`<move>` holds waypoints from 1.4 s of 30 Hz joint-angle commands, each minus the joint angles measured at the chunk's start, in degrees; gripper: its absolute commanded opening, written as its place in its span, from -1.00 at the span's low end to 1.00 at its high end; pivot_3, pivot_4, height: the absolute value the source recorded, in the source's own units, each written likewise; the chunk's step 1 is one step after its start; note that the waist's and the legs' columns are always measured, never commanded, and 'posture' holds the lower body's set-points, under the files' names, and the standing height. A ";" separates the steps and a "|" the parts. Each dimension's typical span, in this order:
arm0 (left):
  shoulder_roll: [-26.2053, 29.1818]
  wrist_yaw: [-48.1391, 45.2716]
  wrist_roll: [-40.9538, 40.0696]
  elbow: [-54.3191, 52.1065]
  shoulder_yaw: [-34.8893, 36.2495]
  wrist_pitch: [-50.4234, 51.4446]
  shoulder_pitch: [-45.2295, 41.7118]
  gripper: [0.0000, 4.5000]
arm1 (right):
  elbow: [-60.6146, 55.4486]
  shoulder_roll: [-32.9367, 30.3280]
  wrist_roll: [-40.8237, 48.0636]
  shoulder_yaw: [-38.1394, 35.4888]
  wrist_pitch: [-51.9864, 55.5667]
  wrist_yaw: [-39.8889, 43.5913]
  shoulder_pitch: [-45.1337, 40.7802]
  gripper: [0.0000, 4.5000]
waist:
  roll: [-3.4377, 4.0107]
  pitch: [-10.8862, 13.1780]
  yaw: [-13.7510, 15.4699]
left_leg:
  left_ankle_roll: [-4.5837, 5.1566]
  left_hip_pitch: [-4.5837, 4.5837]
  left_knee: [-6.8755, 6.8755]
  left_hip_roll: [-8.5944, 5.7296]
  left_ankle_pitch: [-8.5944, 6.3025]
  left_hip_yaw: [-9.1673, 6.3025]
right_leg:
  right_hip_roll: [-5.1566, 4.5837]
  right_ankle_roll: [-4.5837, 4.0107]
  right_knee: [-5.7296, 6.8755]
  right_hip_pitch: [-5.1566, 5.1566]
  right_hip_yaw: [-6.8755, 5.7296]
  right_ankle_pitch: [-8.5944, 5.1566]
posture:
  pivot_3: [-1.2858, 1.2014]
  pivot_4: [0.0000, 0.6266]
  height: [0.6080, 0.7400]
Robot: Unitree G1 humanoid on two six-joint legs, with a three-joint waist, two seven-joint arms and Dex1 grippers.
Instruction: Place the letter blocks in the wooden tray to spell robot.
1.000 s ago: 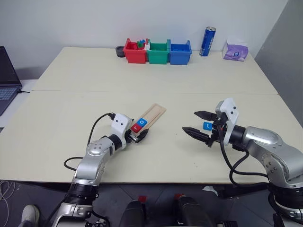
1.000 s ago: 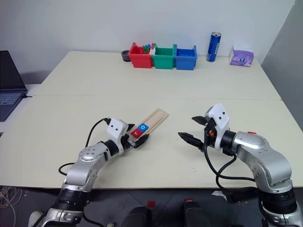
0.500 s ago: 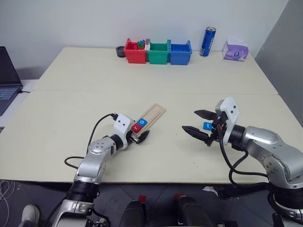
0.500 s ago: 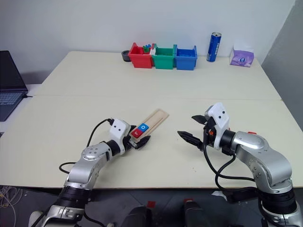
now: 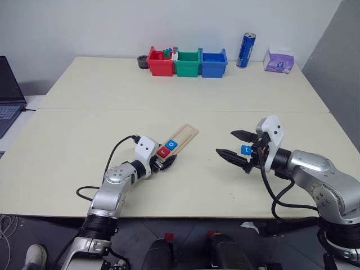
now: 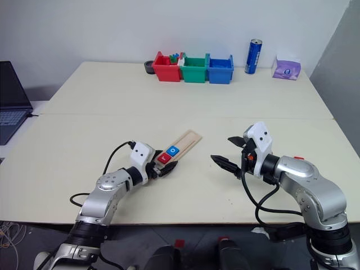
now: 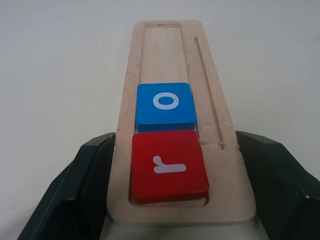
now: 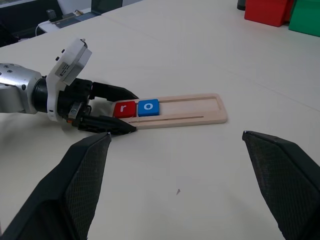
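Observation:
The wooden tray (image 5: 184, 133) lies slanted on the table, left of the middle. In its groove at the near end sit two letter blocks side by side, a red r (image 7: 169, 165) and a blue o (image 7: 165, 102); the far half of the groove is bare. My left gripper (image 5: 166, 156) is shut on the tray's near end, one finger against each long edge. My right gripper (image 5: 226, 143) hovers open to the right of the tray, pointing at it, with nothing between its fingertips. A blue letter block (image 5: 246, 149) shows by its palm; I cannot tell whether it lies on the table.
Red (image 5: 160, 63), green (image 5: 187, 63) and blue (image 5: 214, 63) bins stand in a row at the table's back. To their right are a blue can (image 5: 246, 49) and a tissue pack (image 5: 279, 61). A laptop (image 5: 8, 93) sits off the left edge.
The r and o blocks now lie flat and a little farther along the groove than a second ago. Both hands have stayed about where they were.

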 commanded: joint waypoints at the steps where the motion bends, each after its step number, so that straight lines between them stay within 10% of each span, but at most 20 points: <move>1: 2.12 -2.99 -0.06 0.62 0.36 -2.03 -0.20 0.51 | -1.89 -0.90 1.25 -0.65 -0.68 0.83 0.12 1.00 | 0.00 0.00 -0.04 | 0.00 0.00 0.00 0.00 0.00 0.00 | 0.01 0.00 0.00 0.00 0.00 0.00 | 0.03 -0.52 1.00; 15: 11.22 -40.92 -2.55 20.50 -4.31 -26.19 -11.98 0.51 | 6.21 -13.32 -4.19 4.27 -15.77 21.55 3.09 1.00 | 0.00 0.03 0.01 | 0.01 -0.04 0.00 -0.02 -0.01 0.09 | 0.04 0.00 -0.10 -0.02 -0.10 -0.01 | 0.03 -0.52 1.00; 42: 5.31 -51.26 1.22 40.47 -6.15 -43.11 -20.42 0.51 | 4.37 -11.96 -1.48 4.13 -11.24 21.25 0.57 1.00 | -0.02 0.03 0.08 | 0.02 -0.11 0.04 -0.01 -0.01 0.04 | 0.07 0.00 -0.06 -0.06 -0.12 -0.01 | 0.03 -0.52 1.00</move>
